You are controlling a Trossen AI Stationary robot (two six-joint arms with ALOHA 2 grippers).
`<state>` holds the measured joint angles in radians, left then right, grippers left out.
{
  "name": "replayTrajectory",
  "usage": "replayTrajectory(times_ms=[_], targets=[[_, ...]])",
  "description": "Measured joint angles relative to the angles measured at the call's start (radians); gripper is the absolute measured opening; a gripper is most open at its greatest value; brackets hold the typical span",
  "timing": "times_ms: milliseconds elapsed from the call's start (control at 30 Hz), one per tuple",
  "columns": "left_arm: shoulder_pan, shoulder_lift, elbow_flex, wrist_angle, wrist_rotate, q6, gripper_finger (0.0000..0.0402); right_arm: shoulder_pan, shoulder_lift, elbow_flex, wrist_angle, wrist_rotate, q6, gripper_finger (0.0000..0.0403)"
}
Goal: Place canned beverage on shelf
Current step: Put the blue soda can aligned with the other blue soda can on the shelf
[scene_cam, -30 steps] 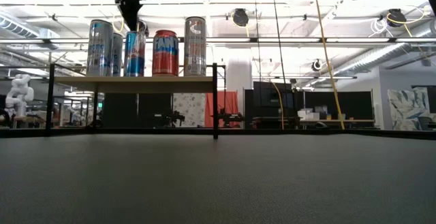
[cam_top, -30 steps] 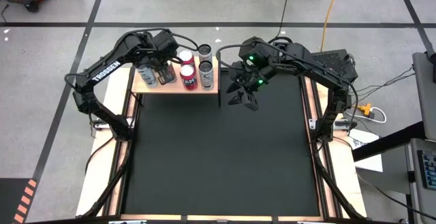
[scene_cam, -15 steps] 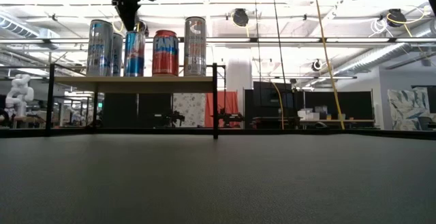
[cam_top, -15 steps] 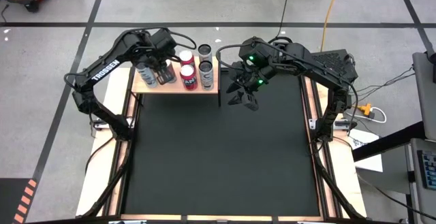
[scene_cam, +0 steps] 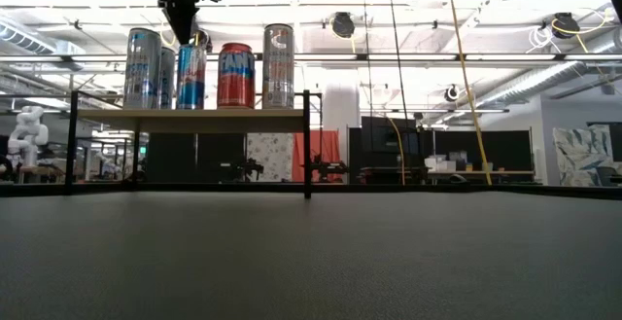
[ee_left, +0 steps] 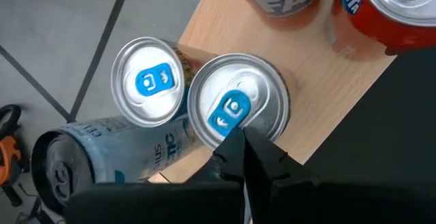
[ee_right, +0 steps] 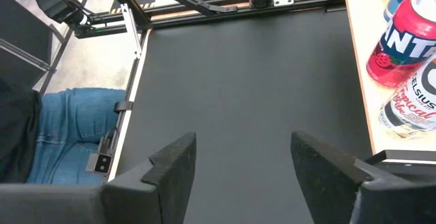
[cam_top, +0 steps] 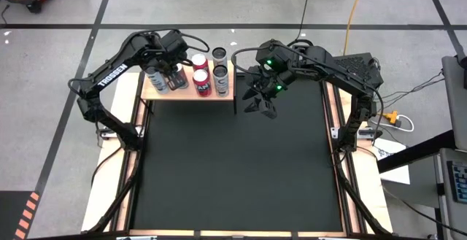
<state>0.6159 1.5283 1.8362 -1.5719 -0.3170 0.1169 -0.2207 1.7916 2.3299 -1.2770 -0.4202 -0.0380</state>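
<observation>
So you're basically at the tail end here: the left gripper [scene_cam: 185, 30] hangs right over the blue-tab can [ee_left: 235, 112] with its fingers pinched together and nothing between them, so that can stands on its own on the shelf [cam_top: 186, 93] at the mat's far left corner. Next to it you've got another blue-tab can [ee_left: 150, 81], a silver can [scene_cam: 142, 67] toward the shelf's left end, two red cans [cam_top: 201, 81] in the middle and two tall grey cans [scene_cam: 278, 64] at the right end, one behind the other. If I were you I'd lift that left arm straight up before swinging anywhere, because the closed tips sit just above the rim and a sideways move could clip the top and knock the can into its neighbour, which is touching or nearly so. Watch the low view to judge when you're clear. The right gripper [ee_right: 242, 163] waits over the black mat [cam_top: 241, 167] just off the shelf's right end, jaws apart and empty; leave it there. Compared with a second ago, almost nothing differs: the cans haven't budged, the right arm is frozen, and the left gripper has crept a hair toward the shelf's left end in the low view.
</observation>
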Motion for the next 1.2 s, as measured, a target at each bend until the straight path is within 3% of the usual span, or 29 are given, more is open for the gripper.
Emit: replayTrajectory(times_ms=[333, 533, 1200], targets=[[0.0, -0.032, 0.0, -0.001, -0.002, -0.006, 0.0002, 0.0, 0.0, 0.0, 0.0, 0.0, 0.0, 0.0219], [0.0, -0.033, -0.001, 0.004, 0.077, -0.003, 0.0002, 0.0, 0.0, 0.0, 0.0, 0.0, 0.0, 0.0219], [0.006, -0.009, -0.001, 0.063, 0.104, 0.003, 0.0002, 0.0, 0.0, 0.0, 0.0, 0.0, 0.0, 0.0219]])
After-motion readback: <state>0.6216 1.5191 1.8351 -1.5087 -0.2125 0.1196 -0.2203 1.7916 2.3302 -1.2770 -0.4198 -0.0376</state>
